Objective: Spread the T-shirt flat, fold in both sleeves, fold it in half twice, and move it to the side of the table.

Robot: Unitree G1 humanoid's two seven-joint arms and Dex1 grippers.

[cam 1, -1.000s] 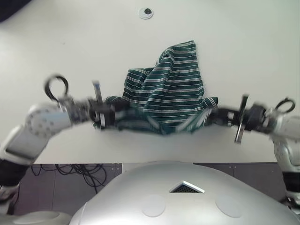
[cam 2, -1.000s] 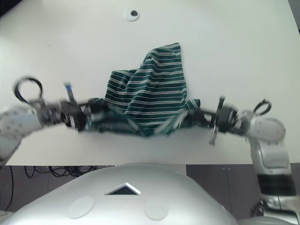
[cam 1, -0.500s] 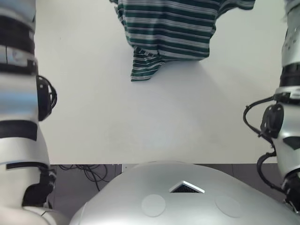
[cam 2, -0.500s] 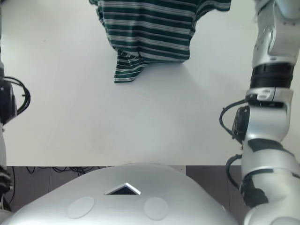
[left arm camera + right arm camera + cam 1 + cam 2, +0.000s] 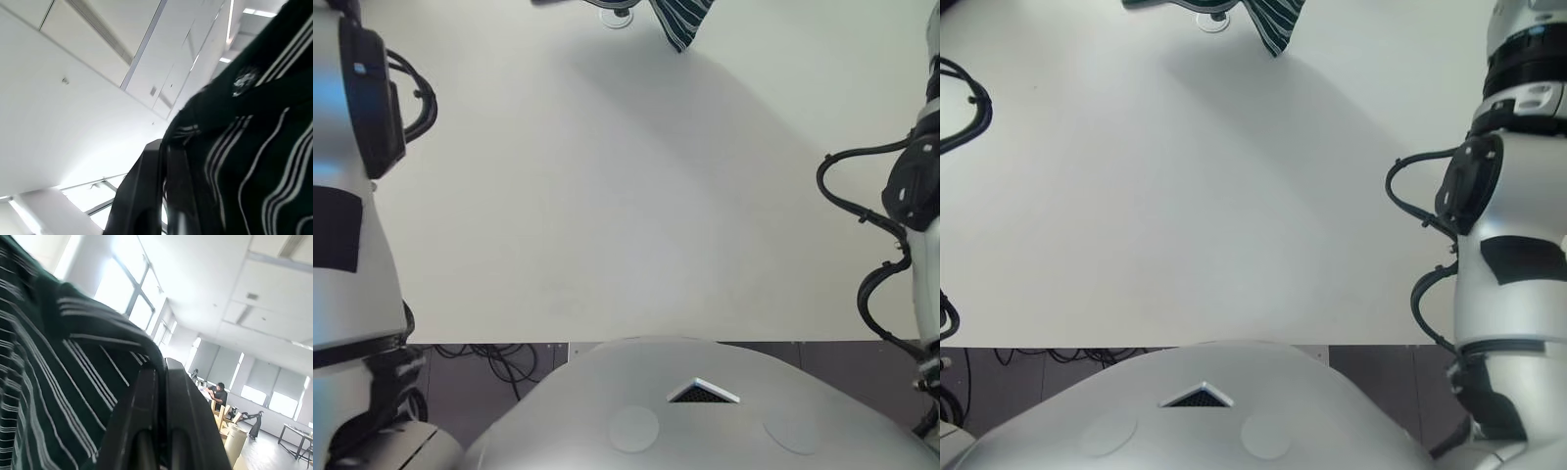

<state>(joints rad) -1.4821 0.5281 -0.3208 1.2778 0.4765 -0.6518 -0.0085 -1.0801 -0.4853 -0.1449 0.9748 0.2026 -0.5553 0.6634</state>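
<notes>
The dark green T-shirt with white stripes hangs above the far part of the white table [image 5: 607,196]; from the head, just its lowest tip [image 5: 680,22] dips into the picture. In the left wrist view my left gripper [image 5: 165,196] is shut on a bunched edge of the T-shirt [image 5: 254,147], seen against the ceiling. The right wrist view has my right gripper [image 5: 157,431] shut on another edge of the T-shirt [image 5: 49,382]. Both forearms rise steeply at the table's sides, the left [image 5: 347,196] and the right [image 5: 920,186].
A small round grommet [image 5: 1214,20] sits in the tabletop at the far middle, partly behind the hanging cloth. Cables [image 5: 494,357] lie on the floor below the table's near edge. The shirt's shadow falls across the tabletop's middle.
Both arms have gone up with the shirt: it was gripped low on the table, then hung with its hem showing, and now just its tip reaches into the head views.
</notes>
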